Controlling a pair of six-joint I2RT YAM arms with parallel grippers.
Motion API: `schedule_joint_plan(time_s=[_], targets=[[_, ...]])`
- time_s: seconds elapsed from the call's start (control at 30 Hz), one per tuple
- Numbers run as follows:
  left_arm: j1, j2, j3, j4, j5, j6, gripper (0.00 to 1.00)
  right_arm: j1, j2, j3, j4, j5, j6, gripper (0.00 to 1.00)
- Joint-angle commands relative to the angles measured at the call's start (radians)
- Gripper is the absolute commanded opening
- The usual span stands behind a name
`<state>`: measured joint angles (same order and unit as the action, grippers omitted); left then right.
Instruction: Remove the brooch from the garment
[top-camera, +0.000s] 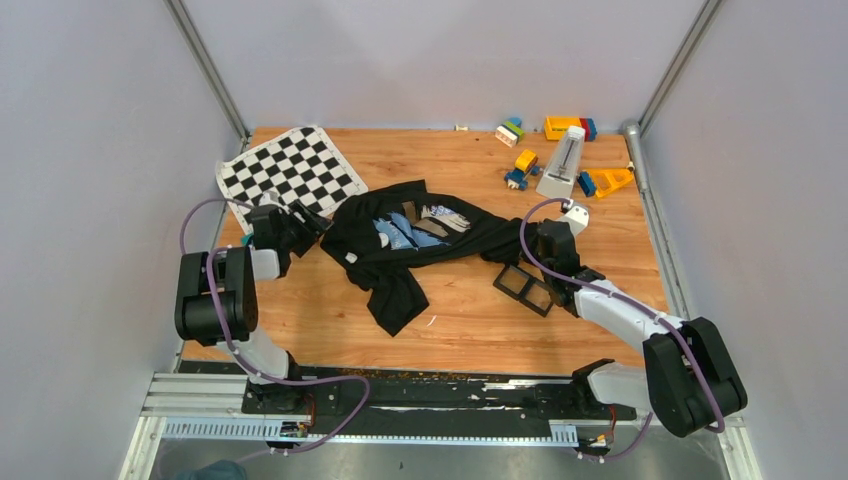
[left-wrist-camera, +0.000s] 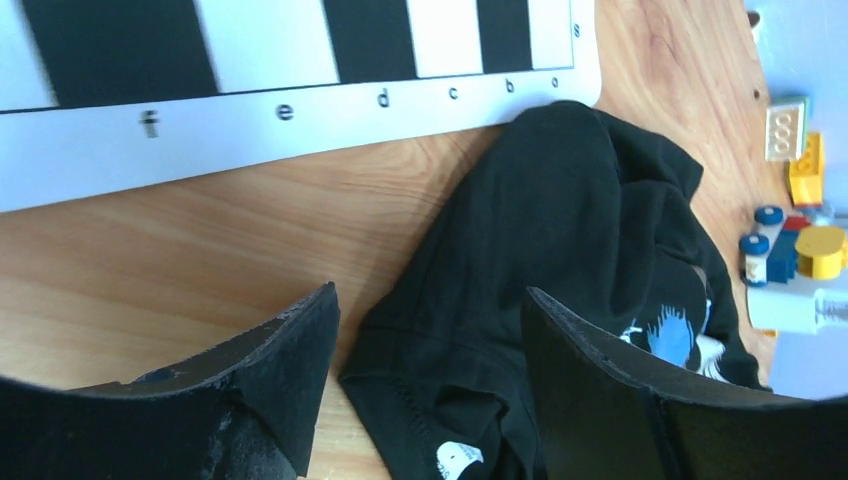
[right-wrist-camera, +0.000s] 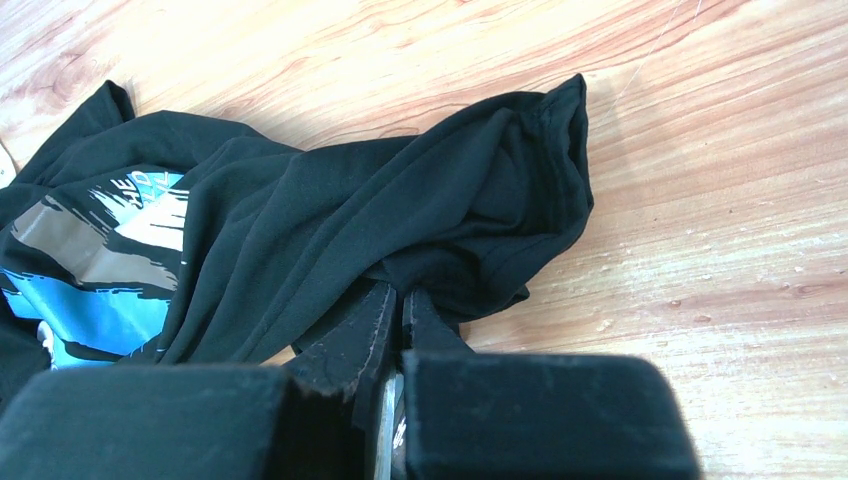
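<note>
The garment (top-camera: 410, 240), a black T-shirt with a blue, white and grey print, lies crumpled across the middle of the table. A small white spot near its collar looks like the brooch (top-camera: 352, 257); in the left wrist view the brooch (left-wrist-camera: 458, 461) is half tucked under a fold. My left gripper (top-camera: 305, 225) is at the shirt's left end. It stands open (left-wrist-camera: 428, 290), with its jaws on either side of the collar cloth (left-wrist-camera: 560, 230). My right gripper (top-camera: 528, 240) is at the shirt's right end, shut (right-wrist-camera: 395, 292) on a fold of the garment (right-wrist-camera: 400, 220).
A black-and-white chequered mat (top-camera: 290, 172) lies at the back left, just behind the left gripper. Black square frames (top-camera: 525, 287) lie under the right arm. Toy bricks (top-camera: 520, 165) and a white wedge-shaped object (top-camera: 562, 165) stand at the back right. Walls close in three sides.
</note>
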<state>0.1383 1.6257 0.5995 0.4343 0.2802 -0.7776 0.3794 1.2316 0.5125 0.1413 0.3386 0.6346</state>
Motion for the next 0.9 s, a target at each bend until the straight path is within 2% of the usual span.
schedule_joint_plan(time_s=[0.0, 0.07, 0.13, 0.2, 0.23, 0.27, 0.33, 0.37, 0.5, 0.63, 0.73, 0.83, 0.87], targets=[[-0.032, 0.065, 0.047, -0.085, 0.100, 0.044, 0.74, 0.003, -0.004, 0.013, 0.048, 0.011, -0.007, 0.00], [-0.057, 0.053, 0.065, -0.151, 0.071, 0.070, 0.73, 0.003, 0.005, 0.018, 0.045, 0.009, -0.006, 0.00], [-0.071, 0.033, 0.071, -0.183, 0.042, 0.088, 0.66, 0.003, 0.010, 0.022, 0.041, 0.008, -0.006, 0.00], [-0.082, 0.019, 0.079, -0.201, 0.020, 0.109, 0.53, 0.003, 0.011, 0.023, 0.041, 0.006, -0.006, 0.00], [-0.088, 0.017, 0.085, -0.203, 0.016, 0.119, 0.43, 0.003, 0.010, 0.024, 0.042, 0.004, -0.007, 0.00], [-0.091, 0.019, 0.087, -0.202, 0.014, 0.125, 0.37, 0.003, 0.009, 0.023, 0.043, 0.000, -0.008, 0.00], [-0.094, 0.034, 0.084, -0.148, 0.066, 0.138, 0.06, 0.003, 0.008, 0.024, 0.047, -0.006, -0.014, 0.00], [-0.094, 0.042, 0.080, -0.124, 0.089, 0.136, 0.02, 0.003, 0.008, 0.025, 0.046, -0.011, -0.016, 0.00], [-0.082, 0.026, 0.062, -0.072, 0.151, 0.129, 0.00, 0.001, 0.000, 0.024, 0.038, -0.023, -0.021, 0.00], [-0.060, -0.093, 0.031, -0.103, 0.048, 0.129, 0.00, -0.045, 0.013, 0.042, 0.034, -0.110, -0.014, 0.00], [-0.019, -0.168, 0.067, -0.221, 0.052, 0.108, 0.00, -0.109, 0.062, 0.127, -0.024, -0.220, 0.006, 0.00], [0.023, -0.222, 0.185, -0.335, 0.098, 0.106, 0.00, -0.163, 0.105, 0.263, -0.130, -0.275, 0.020, 0.00], [0.045, -0.231, 0.217, -0.423, 0.101, 0.109, 0.00, -0.179, 0.113, 0.309, -0.171, -0.307, 0.022, 0.00]])
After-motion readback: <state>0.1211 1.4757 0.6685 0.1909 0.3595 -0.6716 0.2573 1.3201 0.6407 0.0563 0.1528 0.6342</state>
